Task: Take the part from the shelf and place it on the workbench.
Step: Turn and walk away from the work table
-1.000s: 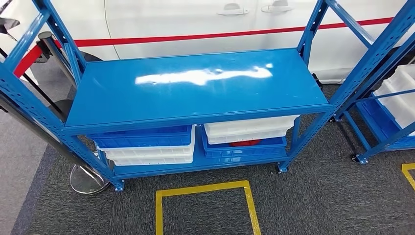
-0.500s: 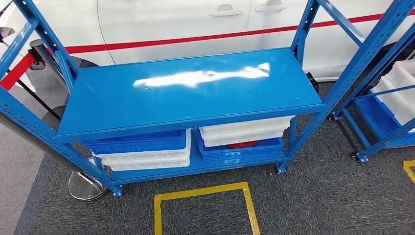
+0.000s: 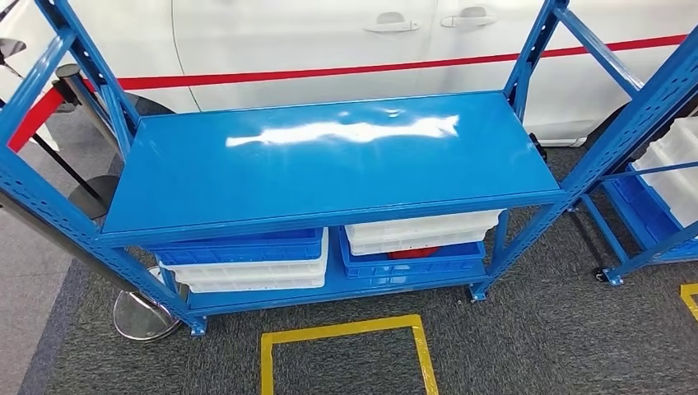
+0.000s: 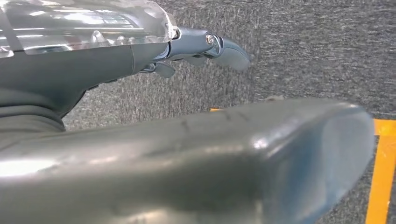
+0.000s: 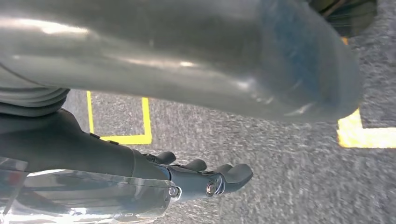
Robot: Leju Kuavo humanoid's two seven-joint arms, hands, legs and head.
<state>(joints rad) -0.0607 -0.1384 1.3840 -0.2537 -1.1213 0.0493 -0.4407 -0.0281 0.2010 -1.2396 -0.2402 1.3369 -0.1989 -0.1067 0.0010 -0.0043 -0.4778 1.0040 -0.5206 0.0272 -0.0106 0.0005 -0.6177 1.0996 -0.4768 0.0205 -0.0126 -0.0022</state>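
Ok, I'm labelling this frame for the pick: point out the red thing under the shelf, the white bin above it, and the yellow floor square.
red thing [image 3: 413, 252]: head view, its visible top edge.
white bin [image 3: 421, 227]: head view, front wall.
yellow floor square [image 3: 341, 330]: head view, far tape strip.

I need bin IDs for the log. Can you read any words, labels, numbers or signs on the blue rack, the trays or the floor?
None: no readable text in these pictures.
Blue metal shelf rack: bare, no label.
Blue and white plastic trays on the bottom shelf: no tags visible.
Yellow tape square on the grey carpet: a plain outline, no lettering.
White car with a red stripe: no text visible.
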